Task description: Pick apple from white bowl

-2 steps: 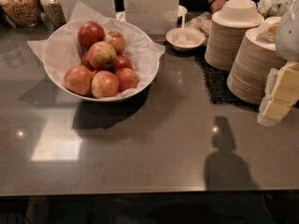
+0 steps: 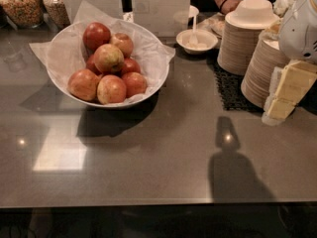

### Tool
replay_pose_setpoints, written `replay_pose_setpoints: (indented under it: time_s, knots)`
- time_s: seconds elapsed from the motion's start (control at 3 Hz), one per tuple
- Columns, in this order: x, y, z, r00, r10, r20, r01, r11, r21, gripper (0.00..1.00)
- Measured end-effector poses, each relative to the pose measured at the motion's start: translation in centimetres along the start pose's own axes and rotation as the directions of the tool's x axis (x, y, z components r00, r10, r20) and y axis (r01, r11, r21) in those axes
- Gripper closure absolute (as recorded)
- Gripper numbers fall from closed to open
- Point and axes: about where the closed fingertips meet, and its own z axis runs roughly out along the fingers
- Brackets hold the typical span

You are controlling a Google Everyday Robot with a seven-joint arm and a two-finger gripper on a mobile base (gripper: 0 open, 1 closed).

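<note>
The white bowl [image 2: 162, 79], wide and lined with crinkled white paper, stands at the back left of the dark grey counter and holds several apples. On top of the pile lies the apple [image 2: 109, 57], yellow-green with a red blush; deeper red apples surround it. My gripper [image 2: 286, 92], pale yellow under a white arm housing, hangs at the right edge of the camera view, in front of the plate stacks and far to the right of the bowl. It holds nothing that I can see.
A small white bowl with a spoon [image 2: 196, 39] sits behind and to the right of the big bowl. Stacks of beige disposable bowls and plates [image 2: 247, 38] stand on a black mat at the right. Jars of cereal [image 2: 22, 4] are at the back left. A person's arms show at the back.
My gripper has shifted slightly left and up at the right edge. The bowl and apples have not moved.
</note>
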Motion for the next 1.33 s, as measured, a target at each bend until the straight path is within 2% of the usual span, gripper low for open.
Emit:
replay_pose_setpoints:
  time_s: [0.33,0.67,1.0,1.33]
  knots:
    - [-3.2,-2.8,2.1,0.994,-0.089,0.071,0.089,0.996,0.002,0.0]
    - [-8.8,-6.1,4.8,0.966,-0.219,0.141,0.221,0.9752,-0.003,0.0]
    - [-14.2,-8.7,7.0,0.931,-0.316,0.184,0.323,0.9463,-0.011,0.0]
    - [-20.5,-10.3,8.2,0.894,-0.4,0.204,0.41,0.9122,-0.008,0.0]
